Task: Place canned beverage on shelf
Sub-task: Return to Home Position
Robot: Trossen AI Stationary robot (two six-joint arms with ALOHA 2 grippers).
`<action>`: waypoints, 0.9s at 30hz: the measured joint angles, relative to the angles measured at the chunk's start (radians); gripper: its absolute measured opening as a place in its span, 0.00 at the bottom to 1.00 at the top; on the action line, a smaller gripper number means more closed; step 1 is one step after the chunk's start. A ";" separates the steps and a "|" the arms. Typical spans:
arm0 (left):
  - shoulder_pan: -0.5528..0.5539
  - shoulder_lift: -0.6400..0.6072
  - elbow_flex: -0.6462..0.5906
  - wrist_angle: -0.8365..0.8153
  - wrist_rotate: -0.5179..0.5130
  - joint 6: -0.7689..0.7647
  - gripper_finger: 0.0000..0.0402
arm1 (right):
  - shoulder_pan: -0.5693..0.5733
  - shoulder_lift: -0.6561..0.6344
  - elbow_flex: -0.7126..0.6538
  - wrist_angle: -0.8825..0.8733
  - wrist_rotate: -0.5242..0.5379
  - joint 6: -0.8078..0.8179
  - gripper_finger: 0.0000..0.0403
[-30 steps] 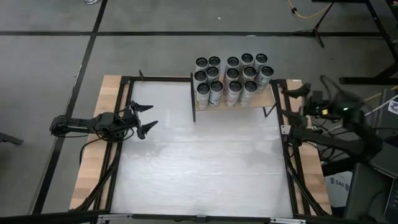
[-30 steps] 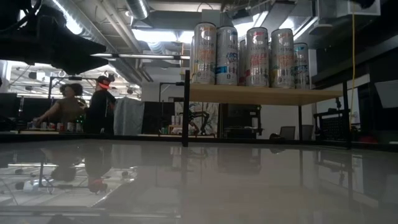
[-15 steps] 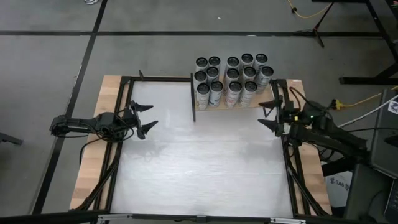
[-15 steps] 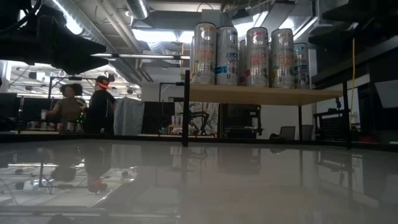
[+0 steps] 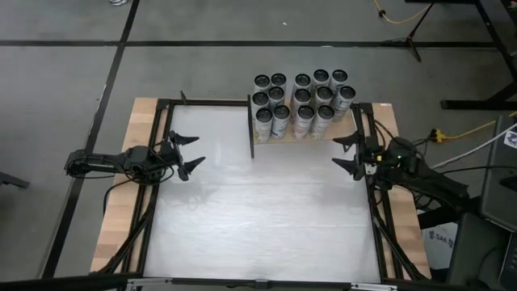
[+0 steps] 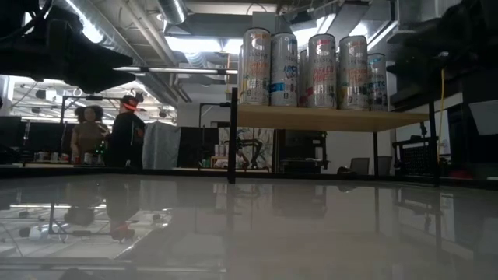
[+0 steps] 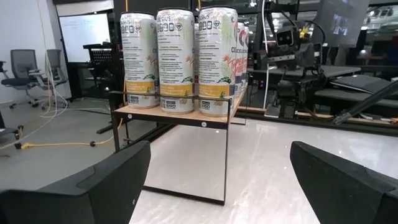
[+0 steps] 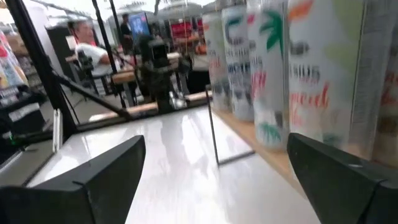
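Your right pincer (image 5: pixel 335 151) hangs spread and empty over the worktop's (image 5: pixel 258 210) edge. The shelf (image 5: pixel 349 127) stands near it, just off its fingertips to one side, carrying upright cans (image 5: pixel 300 101) in rows. Your left pincer (image 5: pixel 197 149) is likewise spread and empty, well apart from the shelf across the worktop.

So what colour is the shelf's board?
The shelf board is pale wood, standing on black posts; it shows best in the low view.
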 joint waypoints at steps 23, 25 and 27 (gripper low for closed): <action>0.000 0.000 0.000 0.000 0.000 0.000 0.95 | 0.001 0.000 -0.164 0.173 -0.044 0.047 0.95; 0.000 0.000 0.000 0.000 0.000 0.000 0.95 | 0.001 0.000 -0.205 0.251 -0.083 0.097 0.95; 0.000 0.000 0.000 0.000 0.000 0.000 0.95 | 0.001 0.000 -0.204 0.253 -0.110 0.114 0.95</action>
